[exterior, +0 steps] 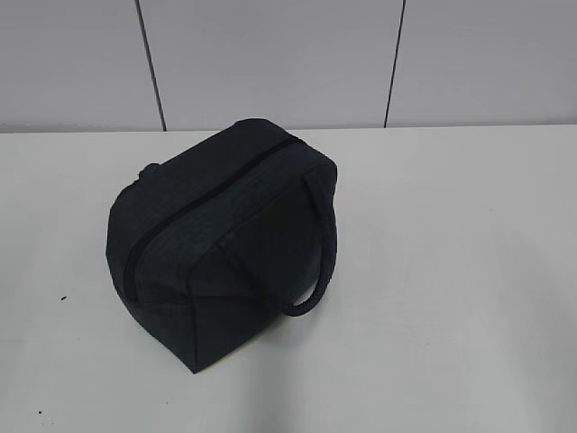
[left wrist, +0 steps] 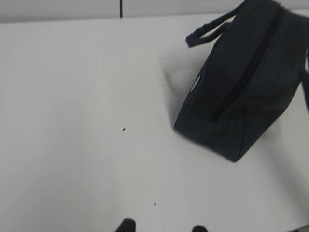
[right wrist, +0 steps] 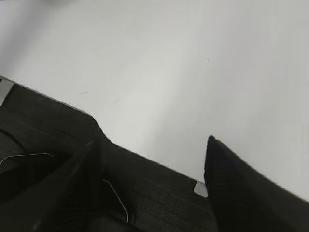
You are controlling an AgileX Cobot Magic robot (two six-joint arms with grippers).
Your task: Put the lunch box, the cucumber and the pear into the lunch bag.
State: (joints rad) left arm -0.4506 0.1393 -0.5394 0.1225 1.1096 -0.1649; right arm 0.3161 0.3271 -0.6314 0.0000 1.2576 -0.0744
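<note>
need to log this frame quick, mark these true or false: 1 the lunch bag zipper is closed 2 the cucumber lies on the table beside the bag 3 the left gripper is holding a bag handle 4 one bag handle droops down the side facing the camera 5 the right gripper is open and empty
1. True: the lunch bag has its zipper shut along the top.
2. False: no cucumber, pear or lunch box shows in any view.
3. False: the left gripper sits over the bare table, apart from the bag.
4. True: a handle hangs down that side.
5. True: the right gripper stands open over bare table.
</note>
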